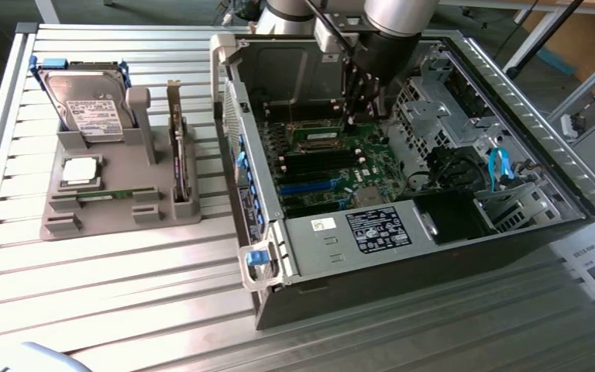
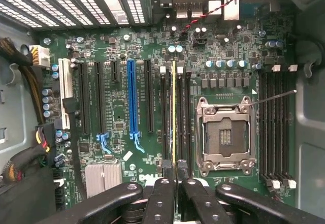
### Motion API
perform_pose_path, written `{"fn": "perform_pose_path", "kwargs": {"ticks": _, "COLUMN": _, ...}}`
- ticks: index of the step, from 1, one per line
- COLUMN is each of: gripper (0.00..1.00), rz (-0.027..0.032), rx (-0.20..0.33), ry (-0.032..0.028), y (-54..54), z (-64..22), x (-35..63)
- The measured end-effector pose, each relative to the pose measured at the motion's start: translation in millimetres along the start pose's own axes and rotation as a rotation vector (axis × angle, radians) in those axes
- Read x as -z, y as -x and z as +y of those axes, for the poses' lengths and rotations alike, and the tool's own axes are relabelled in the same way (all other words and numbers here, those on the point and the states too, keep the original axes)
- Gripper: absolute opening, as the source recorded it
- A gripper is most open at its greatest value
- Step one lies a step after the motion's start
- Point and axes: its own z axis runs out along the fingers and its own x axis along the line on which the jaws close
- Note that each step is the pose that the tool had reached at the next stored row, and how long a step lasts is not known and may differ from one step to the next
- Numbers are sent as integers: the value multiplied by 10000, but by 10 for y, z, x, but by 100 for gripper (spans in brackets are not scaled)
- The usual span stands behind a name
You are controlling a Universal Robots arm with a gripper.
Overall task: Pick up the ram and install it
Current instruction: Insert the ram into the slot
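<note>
The ram [image 2: 173, 112] appears edge-on in the wrist view as a thin yellow-green line, running along the black memory slots [image 2: 184, 117] beside the empty processor socket [image 2: 225, 135]. My gripper [image 2: 173, 176] is shut on its near end, black fingers [image 2: 161, 196] pressed to both sides. In the exterior view the arm reaches down into the open computer case [image 1: 276, 256]. There the gripper [image 1: 352, 116] holds the green ram [image 1: 316, 134] low over the motherboard [image 1: 328, 178]. Whether the stick touches a slot I cannot tell.
A grey holder [image 1: 111, 213] on the slatted table at the exterior view's left carries a hard drive [image 1: 89, 105], a square silver processor [image 1: 78, 170] and an upright expansion card [image 1: 179, 155]. Further memory slots [image 2: 274, 127], a blue card slot [image 2: 131, 97] and cables [image 2: 20, 71] crowd the board.
</note>
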Motion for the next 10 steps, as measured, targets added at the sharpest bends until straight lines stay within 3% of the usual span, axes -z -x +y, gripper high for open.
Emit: {"fn": "perform_pose_path", "kwargs": {"ticks": 10, "gripper": 12, "rz": 1, "rx": 4, "ry": 0, "y": 0, "z": 0, "x": -42}}
